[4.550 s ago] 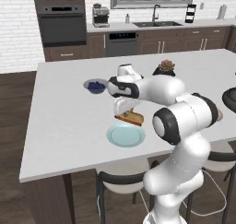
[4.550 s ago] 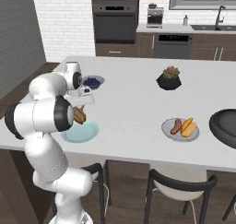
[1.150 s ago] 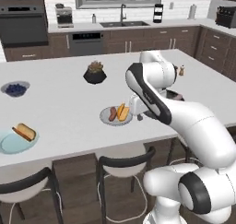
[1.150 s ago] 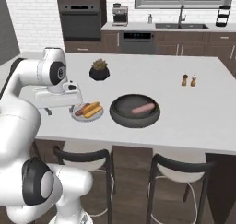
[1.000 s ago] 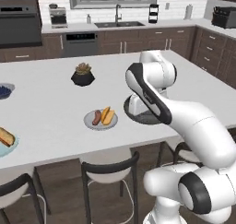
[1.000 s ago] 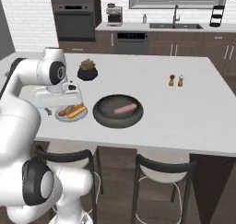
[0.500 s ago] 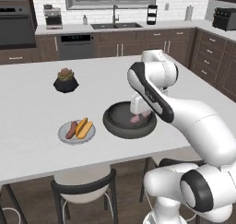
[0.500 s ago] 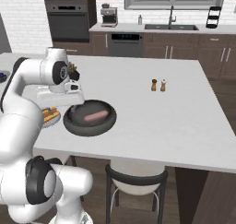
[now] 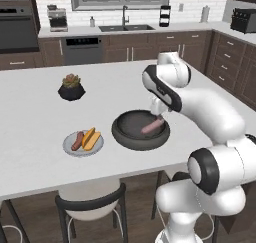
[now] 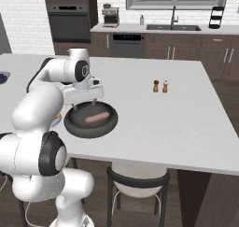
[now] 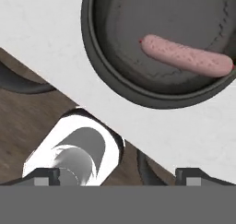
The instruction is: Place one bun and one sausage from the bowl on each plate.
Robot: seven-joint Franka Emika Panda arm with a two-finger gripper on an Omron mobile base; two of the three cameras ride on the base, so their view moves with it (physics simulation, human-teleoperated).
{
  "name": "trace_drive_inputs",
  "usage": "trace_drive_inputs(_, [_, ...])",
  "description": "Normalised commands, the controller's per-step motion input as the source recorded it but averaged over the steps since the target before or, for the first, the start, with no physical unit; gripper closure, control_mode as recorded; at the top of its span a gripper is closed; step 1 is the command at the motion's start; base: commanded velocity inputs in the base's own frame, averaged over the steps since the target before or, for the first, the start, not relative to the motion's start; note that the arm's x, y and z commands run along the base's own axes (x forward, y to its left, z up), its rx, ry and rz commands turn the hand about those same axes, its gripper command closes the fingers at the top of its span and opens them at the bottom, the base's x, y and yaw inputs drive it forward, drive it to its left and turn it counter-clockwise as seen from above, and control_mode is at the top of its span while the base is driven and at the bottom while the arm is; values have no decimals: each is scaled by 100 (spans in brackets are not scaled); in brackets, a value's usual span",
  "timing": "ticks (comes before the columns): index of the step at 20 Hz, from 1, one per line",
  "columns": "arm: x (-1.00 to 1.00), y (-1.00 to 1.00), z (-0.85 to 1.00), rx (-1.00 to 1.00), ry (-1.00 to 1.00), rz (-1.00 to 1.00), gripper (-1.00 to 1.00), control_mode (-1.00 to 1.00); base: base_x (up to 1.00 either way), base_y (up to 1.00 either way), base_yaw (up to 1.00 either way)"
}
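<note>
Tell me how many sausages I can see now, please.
2. One sausage lies in the dark bowl; the other sausage lies beside a bun on the grey plate.

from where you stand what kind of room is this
A home kitchen, rendered: a built-in dark oven in the wall, a sink with a tall curved tap under a window, and a wide white island counter with stools.

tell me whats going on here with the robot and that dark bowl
The white robot arm holds its open end effector above the wide dark grey-black bowl on the white counter. One pink sausage lies in the bowl, ungrasped. Beside it, a grey plate already carries a bun and a sausage.
</note>
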Motion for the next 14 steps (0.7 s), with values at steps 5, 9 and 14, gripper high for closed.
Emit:
trace_drive_inputs(5, [99, -5, -55, -3, 0, 31, -100, -100, 0, 0, 0])
trace_drive_inputs(9, [68, 0, -60, -4, -3, 32, -100, -100, 0, 0, 0])
trace_drive_inputs(14, [34, 0, -60, -1, -6, 27, -100, -100, 0, 0, 0])
